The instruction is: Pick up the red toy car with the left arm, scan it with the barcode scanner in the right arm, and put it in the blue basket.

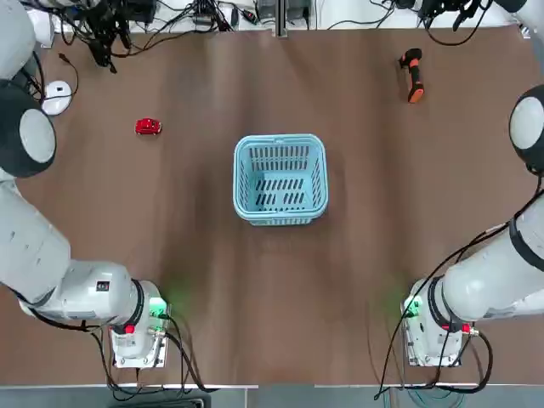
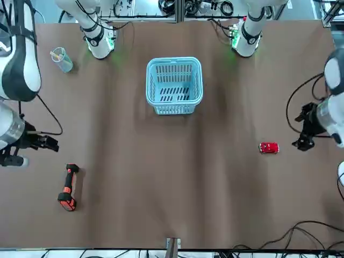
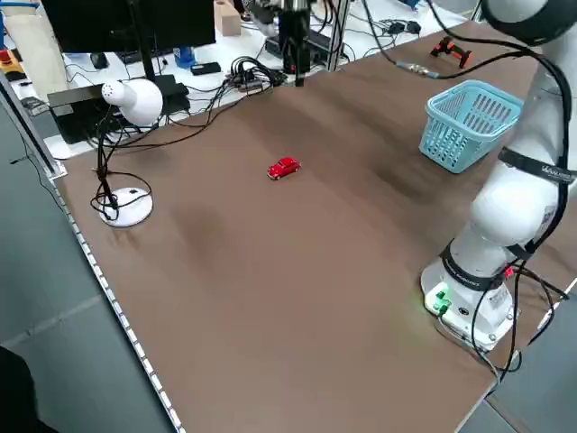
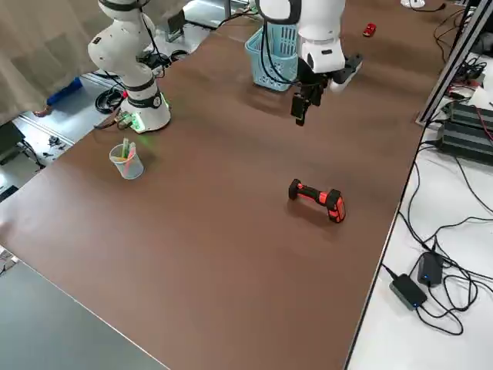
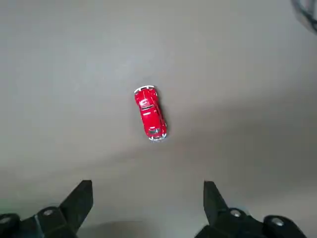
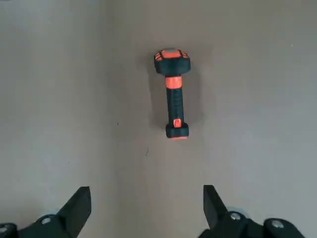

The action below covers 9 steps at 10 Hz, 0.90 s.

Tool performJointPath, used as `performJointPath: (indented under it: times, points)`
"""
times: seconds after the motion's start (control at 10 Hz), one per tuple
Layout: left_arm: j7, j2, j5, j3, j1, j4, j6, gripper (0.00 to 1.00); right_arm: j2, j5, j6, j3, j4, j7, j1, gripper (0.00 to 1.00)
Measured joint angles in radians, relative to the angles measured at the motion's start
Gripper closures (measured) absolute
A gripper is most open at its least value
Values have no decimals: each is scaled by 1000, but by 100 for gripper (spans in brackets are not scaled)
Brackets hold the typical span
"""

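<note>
Currently the red toy car [image 1: 148,127] sits on its wheels on the brown tabletop [image 1: 272,306], towards the far left corner, its length running roughly alongside the far edge. The left gripper [image 5: 147,198] hovers above the tabletop near that same corner, its two fingers wide apart with nothing between them, and the car shows on the surface below, untouched. Over towards the far right corner lies the barcode scanner [image 1: 414,75], black with orange trim, on its side, its bulkier end pointing at the far edge and its handle reaching back towards the near edge. The right gripper [image 6: 147,201] hangs above the right part of the tabletop, fingers likewise spread and holding nothing, with the scanner in its wrist view, apart from the fingers. The blue basket [image 1: 280,180] stands upright around the middle of the tabletop, a little nearer the far edge than the near one, between the car and the scanner but well apart from both. A white round base [image 3: 126,207] rests by the left edge, near the far left corner. A clear cup [image 4: 127,160] with several pens in it stands near the right end of the near edge.
</note>
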Motion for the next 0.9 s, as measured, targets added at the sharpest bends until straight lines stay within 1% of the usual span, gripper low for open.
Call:
performJointPath:
  times: [0.1, 0.2, 0.5, 0.6, 0.7, 0.9]
  points:
    - [-15, 29, 0, 13, 4, -14, 30, 0, 29, 0, 47, 0, -1, 0, 0, 1]
    - [-19, 38, 0, 22, 18, -53, 85, 0, 67, 0, 98, 0, -1, -6, -1, 1]
    - [-52, 38, -2, 23, 36, -223, 271, 0, 205, 0, 285, -1, -2, -75, -43, 2]
    - [-61, 38, -4, 23, 36, -265, 328, 0, 246, 0, 340, -2, -1, -87, -60, 2]
    - [-66, 40, -14, 23, 36, -303, 384, 0, 280, 0, 398, -2, 0, -91, -67, 2]
    - [-67, 67, -51, 24, 37, -354, 450, 0, 334, 0, 501, 1, 1, -91, -66, 2]
